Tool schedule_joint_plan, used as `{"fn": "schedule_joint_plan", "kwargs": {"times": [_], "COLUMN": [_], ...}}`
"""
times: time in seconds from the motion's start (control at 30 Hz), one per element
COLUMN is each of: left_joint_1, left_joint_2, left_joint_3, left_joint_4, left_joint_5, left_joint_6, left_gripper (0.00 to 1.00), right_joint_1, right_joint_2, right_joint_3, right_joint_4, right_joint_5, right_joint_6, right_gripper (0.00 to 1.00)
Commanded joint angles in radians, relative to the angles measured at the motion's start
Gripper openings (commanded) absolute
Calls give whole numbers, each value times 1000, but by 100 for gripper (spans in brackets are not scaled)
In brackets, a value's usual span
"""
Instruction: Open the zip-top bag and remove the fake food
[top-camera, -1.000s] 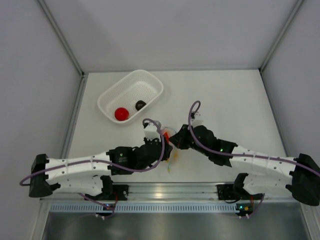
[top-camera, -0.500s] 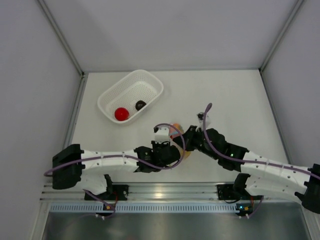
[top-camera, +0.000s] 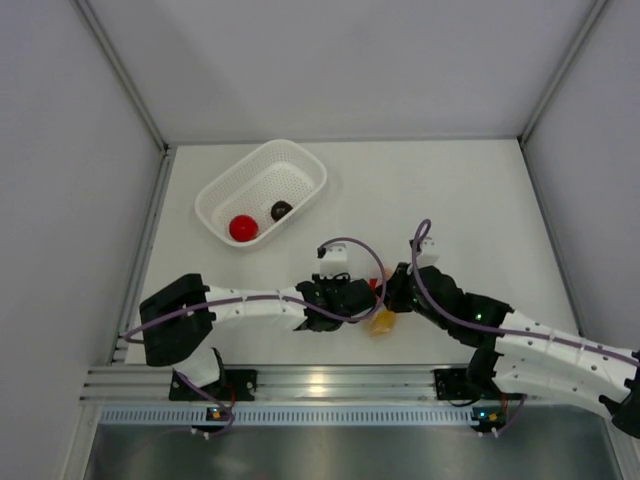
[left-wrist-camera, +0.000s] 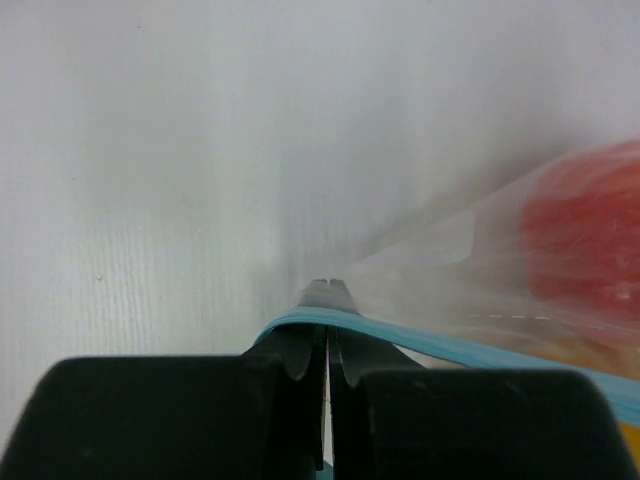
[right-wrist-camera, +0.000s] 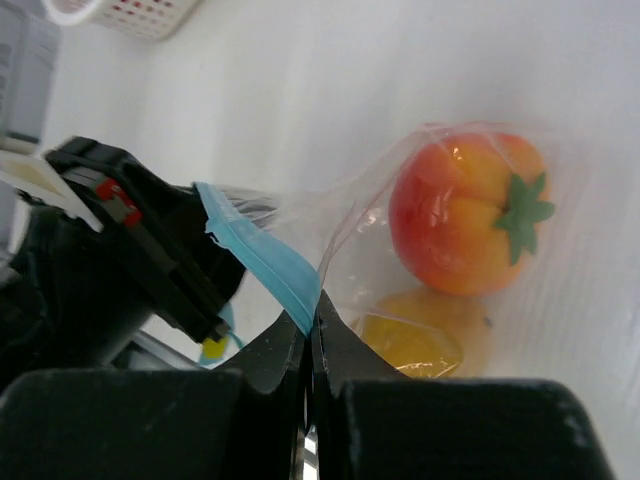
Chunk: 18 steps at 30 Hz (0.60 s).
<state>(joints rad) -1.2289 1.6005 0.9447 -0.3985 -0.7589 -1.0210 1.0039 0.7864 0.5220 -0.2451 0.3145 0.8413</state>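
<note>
The clear zip-top bag (right-wrist-camera: 400, 210) with its light blue zip strip (right-wrist-camera: 262, 262) hangs between both grippers near the table's front middle. My left gripper (left-wrist-camera: 327, 290) is shut on the zip strip (left-wrist-camera: 470, 350). My right gripper (right-wrist-camera: 311, 308) is shut on the strip's other side. Inside the bag are the orange-red tomato (right-wrist-camera: 465, 215) with a green top and the yellow-orange piece (right-wrist-camera: 415, 335). In the top view the bag (top-camera: 381, 318) sits between the left gripper (top-camera: 362, 298) and the right gripper (top-camera: 392, 296). The shiny red ball (top-camera: 242, 228) and the dark piece (top-camera: 281, 210) lie in the basket.
A white perforated basket (top-camera: 300, 165) stands at the back left of the table. The basket's corner shows at the top left of the right wrist view (right-wrist-camera: 130, 15). Grey walls enclose the table on three sides.
Both grippers have carried the bag to the right and slightly nearer the front edge. The left arm has stretched out further to the right. The basket's contents have not moved.
</note>
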Motion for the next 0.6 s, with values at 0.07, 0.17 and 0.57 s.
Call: {"fn": "schedule_joint_plan", "kwargs": {"times": [0.07,0.17,0.57], "left_joint_1": [43,75,150], "left_joint_2": [1,-45,-322], "left_joint_3": [22,0,23], "left_joint_4": [-138,-167,-431], "left_joint_5": [-131,-155,-316], "left_joint_6": [-90,-103,-48], "left_gripper": [0,0,0], "right_joint_1": [-7,9,22], "right_joint_2": [115,180,393], "right_joint_3": [168,226,335], "right_joint_4": [-235,-293,-91], "right_joint_5": [112,161,-67], "right_joint_6": [-106,-125,-194], "right_gripper": [0,0,0]}}
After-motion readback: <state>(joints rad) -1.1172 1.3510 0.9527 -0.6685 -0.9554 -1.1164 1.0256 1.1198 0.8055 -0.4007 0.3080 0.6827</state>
